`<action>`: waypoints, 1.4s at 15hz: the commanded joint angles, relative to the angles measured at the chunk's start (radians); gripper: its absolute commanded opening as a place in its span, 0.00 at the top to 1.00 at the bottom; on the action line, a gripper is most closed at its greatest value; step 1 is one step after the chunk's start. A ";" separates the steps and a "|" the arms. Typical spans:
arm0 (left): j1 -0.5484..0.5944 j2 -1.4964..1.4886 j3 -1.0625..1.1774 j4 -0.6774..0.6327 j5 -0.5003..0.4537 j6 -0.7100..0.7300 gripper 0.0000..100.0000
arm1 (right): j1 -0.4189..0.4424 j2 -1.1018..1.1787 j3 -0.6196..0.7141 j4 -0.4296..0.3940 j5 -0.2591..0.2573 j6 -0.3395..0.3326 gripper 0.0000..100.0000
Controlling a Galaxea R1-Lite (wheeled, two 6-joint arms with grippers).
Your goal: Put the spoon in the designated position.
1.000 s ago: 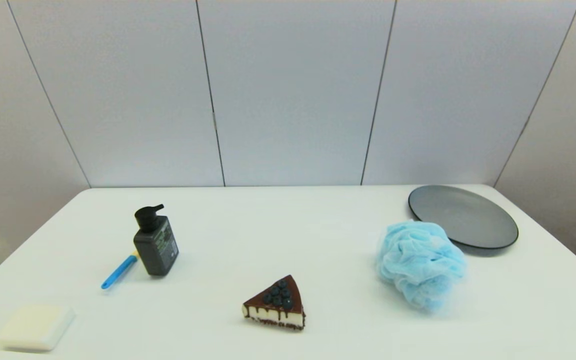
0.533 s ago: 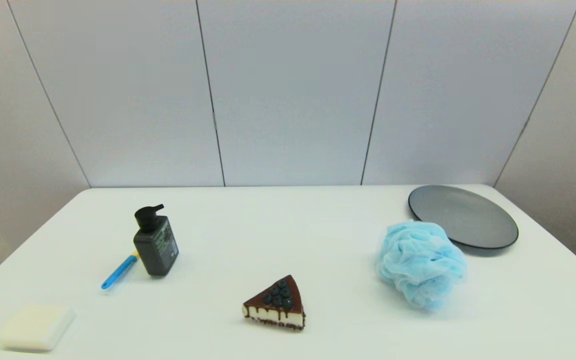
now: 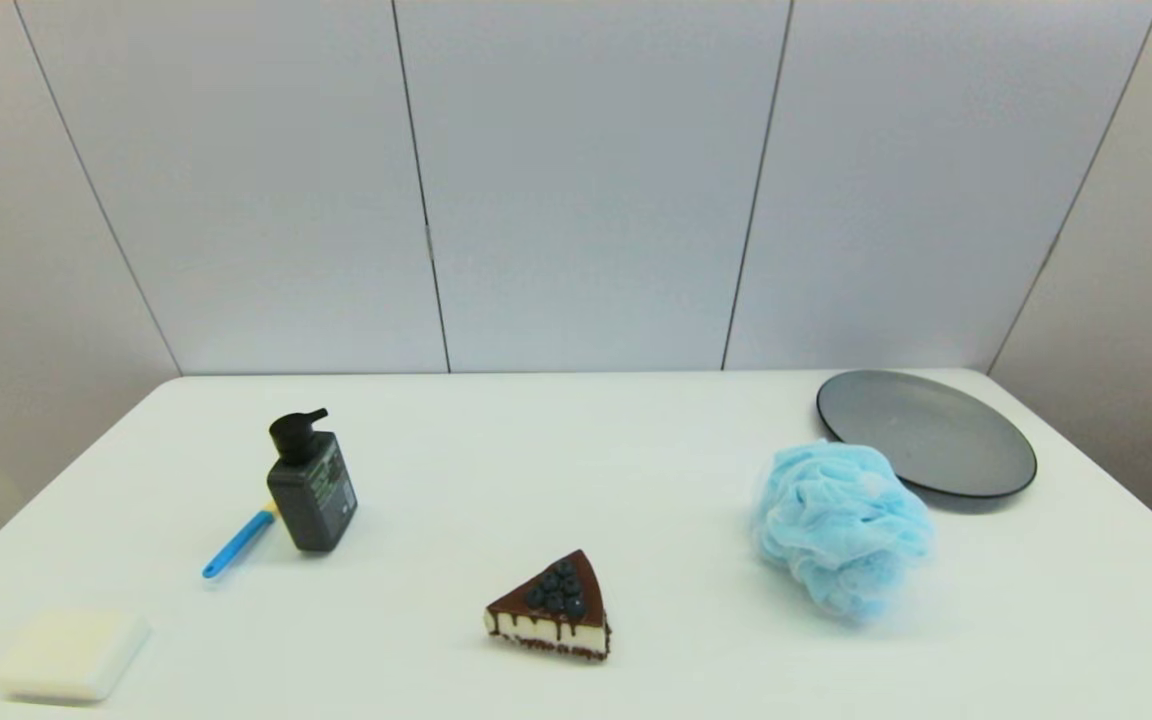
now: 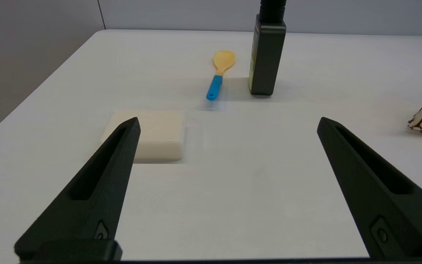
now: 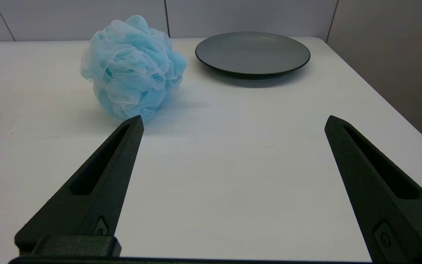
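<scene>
The spoon (image 3: 239, 541) lies flat on the worktop (image 3: 576, 470), just beside the black pump bottle (image 3: 311, 487). The left gripper (image 4: 227, 123) and the right gripper (image 5: 233, 121) hover low over the near worktop, both spread wide and holding nothing.

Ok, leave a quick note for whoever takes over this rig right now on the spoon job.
Left gripper: open, empty, low over the table's near left, short of the spoon.
Right gripper: open, empty, parked near right, facing the blue bath pouf and the grey plate.
Spoon: flat on the table just left of the black pump bottle, handle toward the robot, beyond the white soap bar.
Done: nothing; spoon untouched.
Left: grasp the spoon, carry it to the bare tabletop spot, release.
</scene>
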 commanded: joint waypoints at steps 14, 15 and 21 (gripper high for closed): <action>0.000 0.000 0.000 -0.001 0.000 0.000 0.00 | 0.000 0.000 0.000 0.001 0.000 -0.002 0.00; 0.000 0.000 0.000 -0.001 0.000 0.000 0.00 | 0.000 0.000 0.002 0.001 0.000 -0.002 0.00; 0.000 0.002 0.000 -0.001 0.000 0.000 0.00 | 0.000 0.000 0.000 0.001 0.000 -0.002 0.00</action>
